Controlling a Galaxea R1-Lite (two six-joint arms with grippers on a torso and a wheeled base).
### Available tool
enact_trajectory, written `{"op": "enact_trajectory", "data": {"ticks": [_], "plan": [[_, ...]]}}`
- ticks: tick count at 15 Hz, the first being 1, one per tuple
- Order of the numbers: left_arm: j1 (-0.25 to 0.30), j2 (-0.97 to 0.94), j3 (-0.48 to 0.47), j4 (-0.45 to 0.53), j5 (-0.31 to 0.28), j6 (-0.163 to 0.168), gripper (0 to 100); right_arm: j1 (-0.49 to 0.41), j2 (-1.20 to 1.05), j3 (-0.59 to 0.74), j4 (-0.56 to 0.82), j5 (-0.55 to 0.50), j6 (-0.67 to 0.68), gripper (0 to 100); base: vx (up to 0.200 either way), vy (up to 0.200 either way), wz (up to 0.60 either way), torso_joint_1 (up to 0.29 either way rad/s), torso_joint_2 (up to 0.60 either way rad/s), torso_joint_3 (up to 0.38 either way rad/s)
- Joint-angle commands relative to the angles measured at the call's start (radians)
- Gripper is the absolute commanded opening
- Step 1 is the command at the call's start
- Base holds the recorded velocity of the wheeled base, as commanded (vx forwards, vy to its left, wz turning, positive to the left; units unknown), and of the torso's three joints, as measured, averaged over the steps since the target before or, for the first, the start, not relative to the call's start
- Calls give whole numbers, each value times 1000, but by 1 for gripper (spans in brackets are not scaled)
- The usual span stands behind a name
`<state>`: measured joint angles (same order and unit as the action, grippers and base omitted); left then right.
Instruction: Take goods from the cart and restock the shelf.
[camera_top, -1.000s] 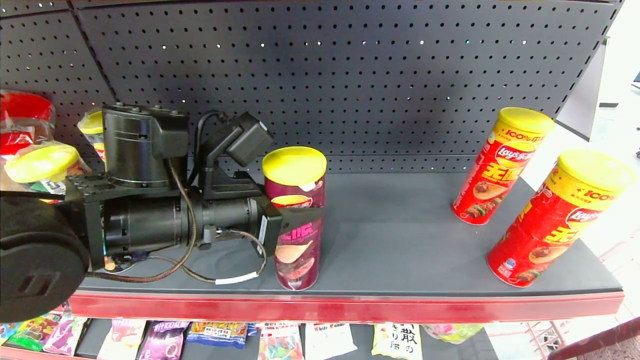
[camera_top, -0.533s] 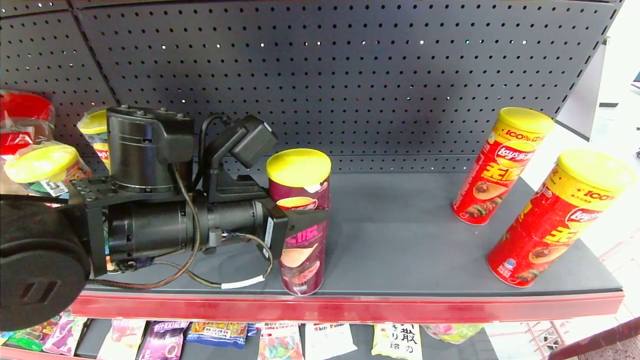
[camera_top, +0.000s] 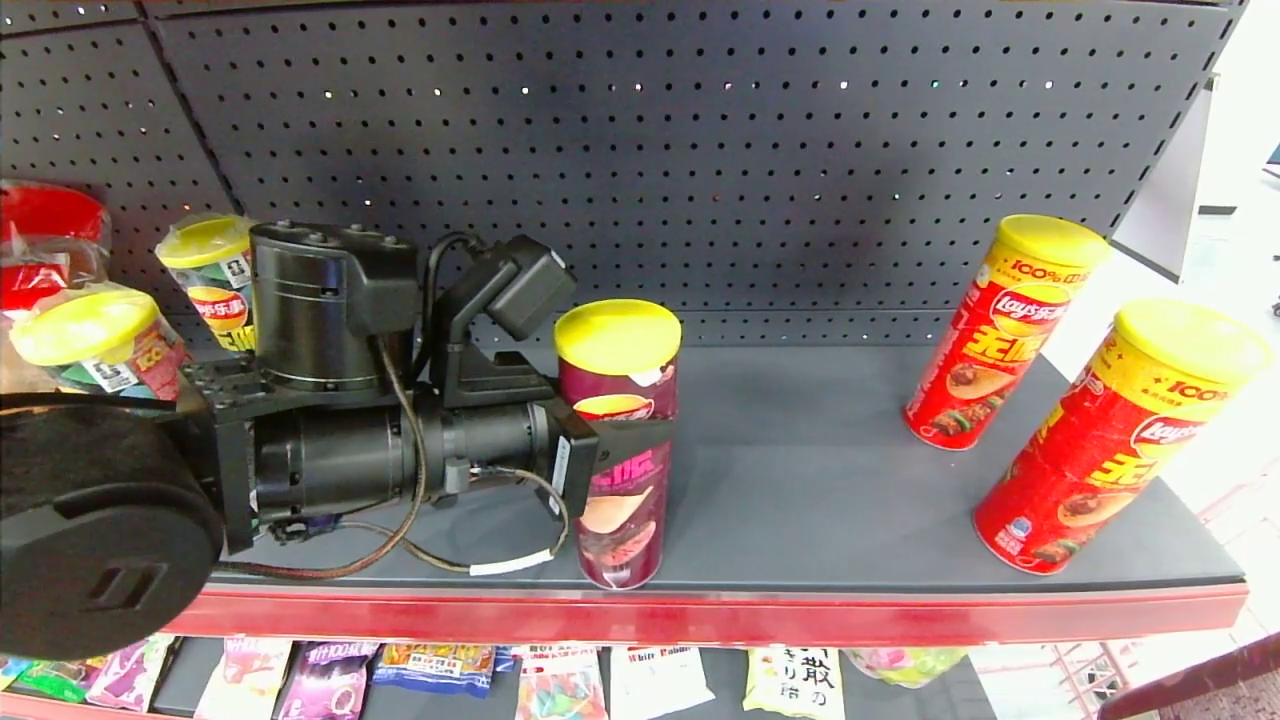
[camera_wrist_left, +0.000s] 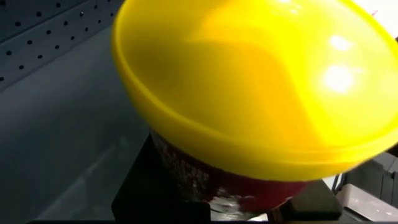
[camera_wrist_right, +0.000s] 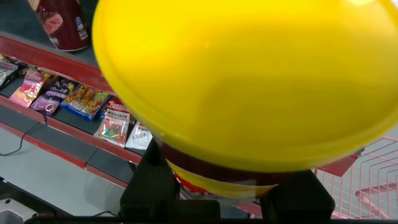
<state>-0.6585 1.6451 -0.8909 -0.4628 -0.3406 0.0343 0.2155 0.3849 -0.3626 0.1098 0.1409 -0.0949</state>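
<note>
A purple chip can (camera_top: 620, 500) with a yellow lid stands upright near the front edge of the grey shelf (camera_top: 800, 480). My left gripper (camera_top: 625, 440) is shut around its middle, one finger crossing the front of the label. The left wrist view looks down on that lid (camera_wrist_left: 261, 81), with dark fingers (camera_wrist_left: 143, 193) on both sides of the body. My right gripper (camera_wrist_right: 217, 193) is shut on a purple can with a yellow lid (camera_wrist_right: 249, 74), held out in front of the shelf. The other purple can (camera_wrist_right: 62, 25) shows beyond it.
Two red cans with yellow lids (camera_top: 1005, 330) (camera_top: 1120, 440) stand at the shelf's right end. Yellow-lidded cans (camera_top: 90, 335) (camera_top: 210, 270) and a red-lidded pack (camera_top: 45, 230) crowd the left end. Snack bags (camera_top: 560, 680) fill the lower shelf. The pegboard back (camera_top: 700, 150) is bare. Bare shelf lies mid-right.
My left arm has slid to the right along the shelf's front with the purple can in its grip. The red cans have not moved.
</note>
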Motion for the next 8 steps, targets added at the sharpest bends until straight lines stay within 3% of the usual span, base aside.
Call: {"op": "enact_trajectory", "data": {"ticks": [1,8], "plan": [[0,15,-2,1,2,-1,0,1,2,-3,-1,0,0,0,0,0,0,0,0,0],[-13,-39,76,1,12,-2,0,1,3,-3,1,0,0,0,0,0,0,0,0,0]]}}
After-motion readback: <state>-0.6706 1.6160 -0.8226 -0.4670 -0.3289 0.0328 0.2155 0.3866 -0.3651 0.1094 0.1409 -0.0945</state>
